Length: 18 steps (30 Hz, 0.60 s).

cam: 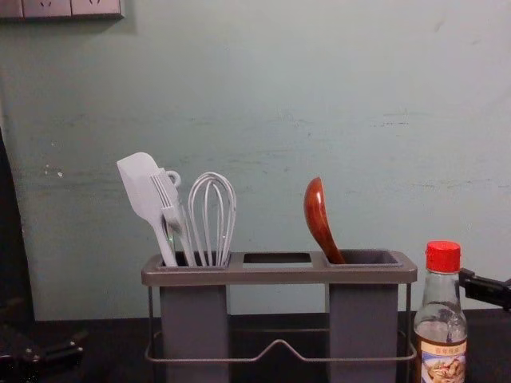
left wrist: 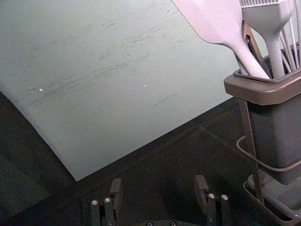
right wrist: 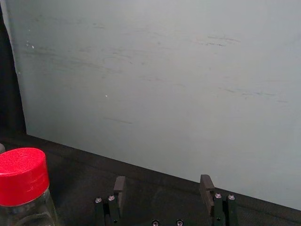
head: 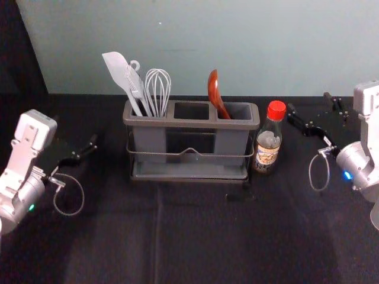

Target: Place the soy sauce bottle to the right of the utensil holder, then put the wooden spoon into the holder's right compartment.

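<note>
1. Head view: shows a slim, red-capped, clear-glass soy sauce bottle upright, just beside a long grey utensil holder on its right. Shows a glossy, curved, reddish-brown wooden spoon leaning in the right compartment, handle down. Looks done on both counts; leaves, at most, a retreat of the arms. Count one bottle, one spoon, one holder with three openings.

2. Left wrist view: shows the black two-fingered left gripper open, with nothing between the fingertips, out to the left of the holder. Count one pale flat-bladed spatula and one pale bristled brush in the near end of the holder.

3. Right wrist view: shows the black two-fingered right gripper open as well, holding nothing, near the bottle on the far side from the holder. Count one red cap. Seems to need only care against nudging the bottle on the way out.

4. Chest view: confirms spoon in the right compartment, bottle standing to the right. Count one pale wire whisk beside spatula and brush in the left compartment. Cannot tell about bottle and holder touching.
</note>
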Motion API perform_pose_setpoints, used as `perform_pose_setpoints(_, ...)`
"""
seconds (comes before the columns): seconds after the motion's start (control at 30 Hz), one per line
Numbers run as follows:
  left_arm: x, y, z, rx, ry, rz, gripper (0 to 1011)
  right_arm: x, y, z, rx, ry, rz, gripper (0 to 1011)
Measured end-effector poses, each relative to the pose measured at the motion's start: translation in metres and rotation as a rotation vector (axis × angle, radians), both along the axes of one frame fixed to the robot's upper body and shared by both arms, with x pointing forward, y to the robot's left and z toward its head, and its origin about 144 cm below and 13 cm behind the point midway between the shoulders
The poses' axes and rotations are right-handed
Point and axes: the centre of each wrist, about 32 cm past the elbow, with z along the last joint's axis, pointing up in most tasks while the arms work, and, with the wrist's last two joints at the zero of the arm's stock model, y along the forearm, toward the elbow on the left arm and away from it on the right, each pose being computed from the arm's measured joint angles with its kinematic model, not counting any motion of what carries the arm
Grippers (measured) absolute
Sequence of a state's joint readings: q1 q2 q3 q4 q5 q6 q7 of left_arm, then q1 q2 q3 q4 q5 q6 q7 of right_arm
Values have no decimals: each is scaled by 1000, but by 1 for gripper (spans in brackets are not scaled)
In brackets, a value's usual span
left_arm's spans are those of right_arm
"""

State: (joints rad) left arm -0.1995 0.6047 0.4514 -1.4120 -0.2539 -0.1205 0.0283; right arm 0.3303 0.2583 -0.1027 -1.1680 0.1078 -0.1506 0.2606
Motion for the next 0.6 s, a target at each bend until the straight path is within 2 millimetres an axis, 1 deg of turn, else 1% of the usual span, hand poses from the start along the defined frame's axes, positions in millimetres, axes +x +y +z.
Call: perform_pose_setpoints(0.6,0,0,0,0,0,0,1000,0,0,0,0,0,0,1003)
